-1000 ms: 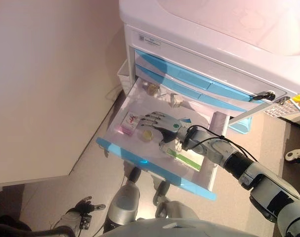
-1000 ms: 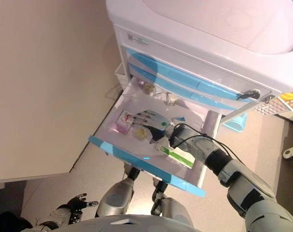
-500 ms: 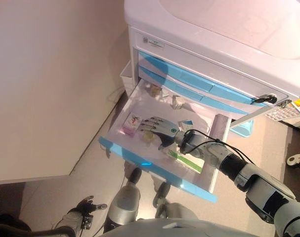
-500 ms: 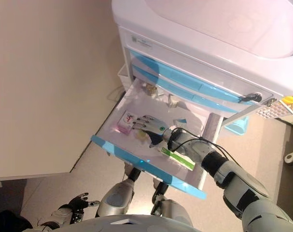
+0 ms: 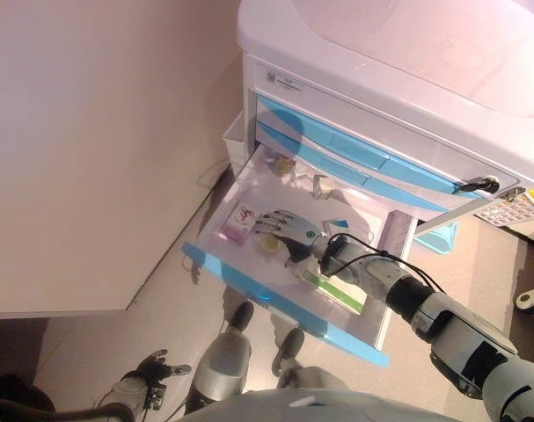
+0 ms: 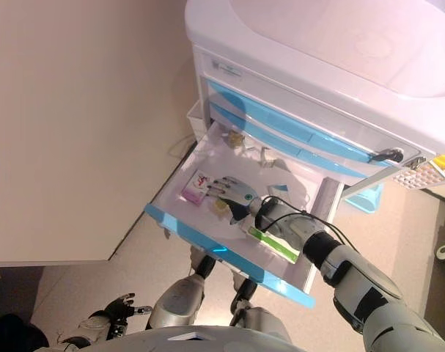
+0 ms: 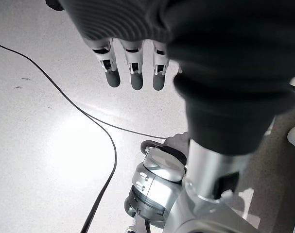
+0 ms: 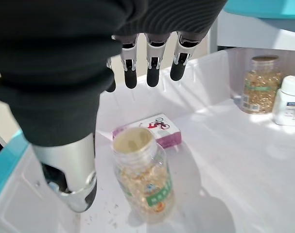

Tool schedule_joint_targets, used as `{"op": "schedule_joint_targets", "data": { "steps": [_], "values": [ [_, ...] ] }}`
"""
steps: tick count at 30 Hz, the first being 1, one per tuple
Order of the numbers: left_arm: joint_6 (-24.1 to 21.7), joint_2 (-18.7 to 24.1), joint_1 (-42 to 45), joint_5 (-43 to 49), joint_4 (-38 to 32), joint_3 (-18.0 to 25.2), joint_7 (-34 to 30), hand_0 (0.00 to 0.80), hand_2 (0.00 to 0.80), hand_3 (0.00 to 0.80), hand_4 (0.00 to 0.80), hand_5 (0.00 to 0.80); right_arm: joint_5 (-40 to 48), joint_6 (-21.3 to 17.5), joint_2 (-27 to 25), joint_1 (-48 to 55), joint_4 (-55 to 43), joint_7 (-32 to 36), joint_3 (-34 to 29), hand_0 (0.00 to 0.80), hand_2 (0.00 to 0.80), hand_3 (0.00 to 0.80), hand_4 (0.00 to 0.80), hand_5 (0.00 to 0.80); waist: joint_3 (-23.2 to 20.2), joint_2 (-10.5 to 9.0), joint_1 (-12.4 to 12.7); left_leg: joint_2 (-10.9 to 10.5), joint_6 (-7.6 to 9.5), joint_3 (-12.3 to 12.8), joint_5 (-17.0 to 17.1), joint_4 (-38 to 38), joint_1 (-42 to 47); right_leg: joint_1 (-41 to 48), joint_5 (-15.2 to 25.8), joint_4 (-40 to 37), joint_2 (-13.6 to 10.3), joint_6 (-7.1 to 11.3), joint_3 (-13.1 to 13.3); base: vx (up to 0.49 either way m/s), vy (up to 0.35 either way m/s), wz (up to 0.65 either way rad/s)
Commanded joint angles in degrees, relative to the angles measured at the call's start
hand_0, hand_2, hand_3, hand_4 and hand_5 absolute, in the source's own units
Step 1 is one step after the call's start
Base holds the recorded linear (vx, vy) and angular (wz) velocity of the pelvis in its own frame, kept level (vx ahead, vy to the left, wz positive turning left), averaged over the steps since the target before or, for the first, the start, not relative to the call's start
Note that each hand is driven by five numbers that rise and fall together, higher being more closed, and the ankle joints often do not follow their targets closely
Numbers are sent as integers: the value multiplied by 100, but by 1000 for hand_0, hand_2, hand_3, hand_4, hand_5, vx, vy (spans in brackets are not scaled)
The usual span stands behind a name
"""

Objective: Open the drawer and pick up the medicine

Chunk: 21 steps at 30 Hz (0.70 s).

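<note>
Right hand, fingers released, hovers over the capsule bottle in the open drawer; pink box at its 10 o'clock. Left hand hangs released.

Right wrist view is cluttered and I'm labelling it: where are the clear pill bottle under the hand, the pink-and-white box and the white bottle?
clear pill bottle [image 8: 143,178], right wrist view, label side
pink-and-white box [image 8: 157,129], right wrist view, top face
white bottle [image 8: 291,102], right wrist view, body

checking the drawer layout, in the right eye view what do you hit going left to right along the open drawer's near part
pink and white box → right hand above a small jar → green and white box
</note>
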Motion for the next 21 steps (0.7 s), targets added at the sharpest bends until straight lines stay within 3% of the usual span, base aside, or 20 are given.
{"op": "schedule_joint_targets", "data": {
  "steps": [1, 21],
  "values": [
    [-91, -31, 84, 137, 238, -90, -4, 0, 0, 0, 0, 0, -114, 11, 222, -154, -119, -275, 159, 0, 0, 0, 0, 0, 46, -116, 97, -422, 211, -276, -275, -162, -4, 148, -703, 760, 34, 127, -128, 0, 0, 0],
    [-85, -2, 4, 146, 238, -110, 9, 0, 0, 0, 0, 0, -192, 205, 428, -268, 190, -308, 159, 0, 0, 0, 0, 0, 97, -154, 139, -413, 233, -285, -257, -187, -17, 143, -657, 733, 51, 143, -137, 0, 0, 0]
  ]
}}
